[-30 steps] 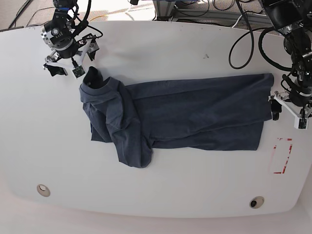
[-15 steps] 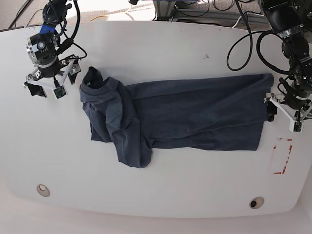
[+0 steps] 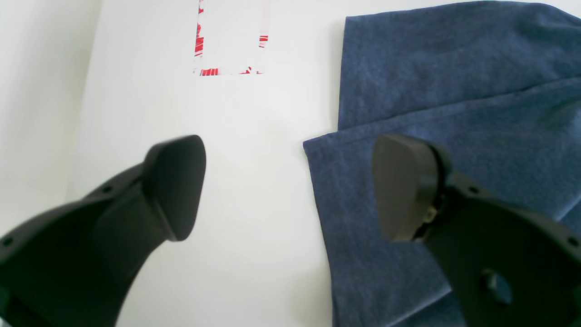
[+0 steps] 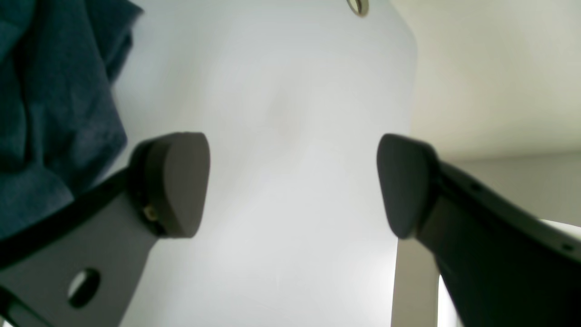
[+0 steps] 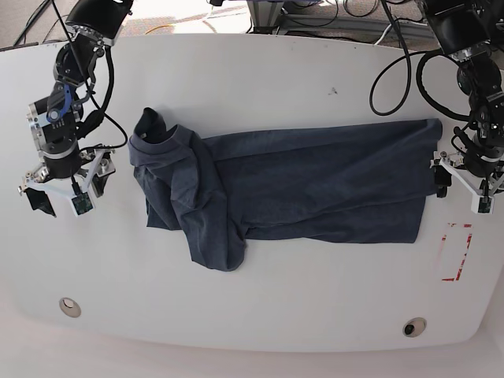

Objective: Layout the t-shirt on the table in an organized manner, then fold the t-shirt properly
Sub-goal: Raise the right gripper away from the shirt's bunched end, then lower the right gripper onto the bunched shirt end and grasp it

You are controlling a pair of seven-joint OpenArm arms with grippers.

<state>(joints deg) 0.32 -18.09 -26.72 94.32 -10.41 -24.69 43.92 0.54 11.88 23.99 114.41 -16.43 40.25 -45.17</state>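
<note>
The dark navy t-shirt (image 5: 315, 185) lies stretched across the white table (image 5: 315, 79), its left end bunched and folded over (image 5: 193, 205). My left gripper (image 5: 461, 187) hovers open at the shirt's right edge. In the left wrist view, the left gripper (image 3: 288, 186) has one finger (image 3: 404, 186) over the t-shirt's (image 3: 454, 91) edge and the other over bare table. My right gripper (image 5: 59, 198) stands open over bare table, left of the bunched end. In the right wrist view, the right gripper (image 4: 290, 181) holds nothing, and the t-shirt (image 4: 45, 91) shows at the upper left.
A red rectangle outline (image 5: 455, 252) is marked near the table's right edge, in front of the left gripper, and shows as the red rectangle outline (image 3: 231, 45) in the left wrist view. Two grommet holes (image 5: 70, 306) (image 5: 414, 326) sit near the front edge. Cables hang behind the table.
The right arm has swung from the shirt's collar at the back left toward the front along the table's left side. The left gripper shifted only slightly at the shirt's right edge.
</note>
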